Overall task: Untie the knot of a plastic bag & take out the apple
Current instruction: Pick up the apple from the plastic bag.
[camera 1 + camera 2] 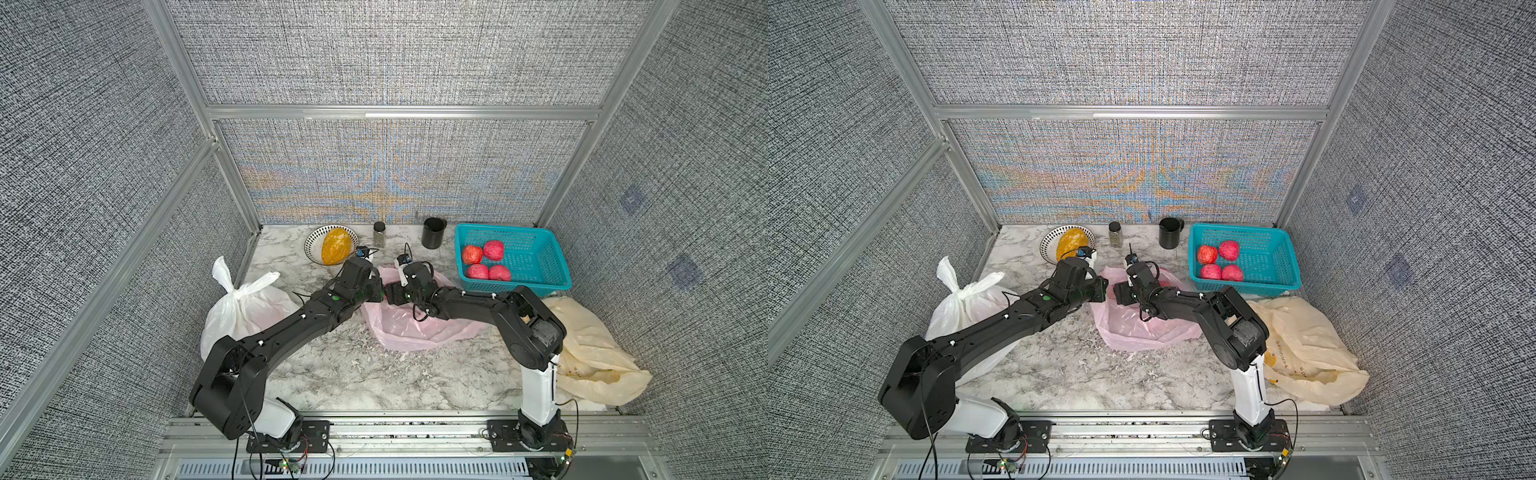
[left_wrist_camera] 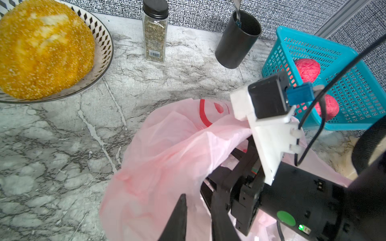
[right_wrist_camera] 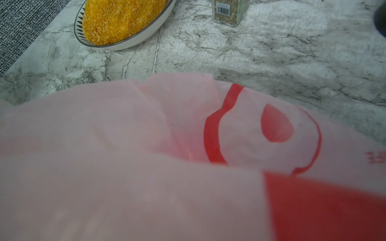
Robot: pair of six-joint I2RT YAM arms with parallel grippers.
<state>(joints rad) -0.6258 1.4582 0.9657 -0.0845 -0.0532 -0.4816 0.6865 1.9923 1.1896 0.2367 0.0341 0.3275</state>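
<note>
1. Your pink bag (image 1: 415,328) lies mid-table (image 1: 374,386), a bit toward the far edge, with its mouth gaping.
2. Your left gripper (image 2: 197,203) is narrow, with the bag's film pinched between its fingers (image 2: 179,217) and the rim lifted off the surface.
3. Your right gripper (image 1: 392,293) is poked into the bag's mouth, facing the left one and nearly touching it. The film hides its fingers, so you can't tell whether it holds anything.
4. The right wrist view is mostly film. There is red print on it.
5. The teal basket (image 1: 557,253) sits at the far right corner with four red apples (image 1: 472,254) inside.
6. A knotted white bag (image 1: 245,307) is at the left edge and a slack cream bag (image 1: 590,345) at the right edge.
7. Along the far edge are a bowl (image 1: 311,241) with yellow bread, a spice jar (image 1: 379,235) and a black cup (image 1: 433,232).
</note>
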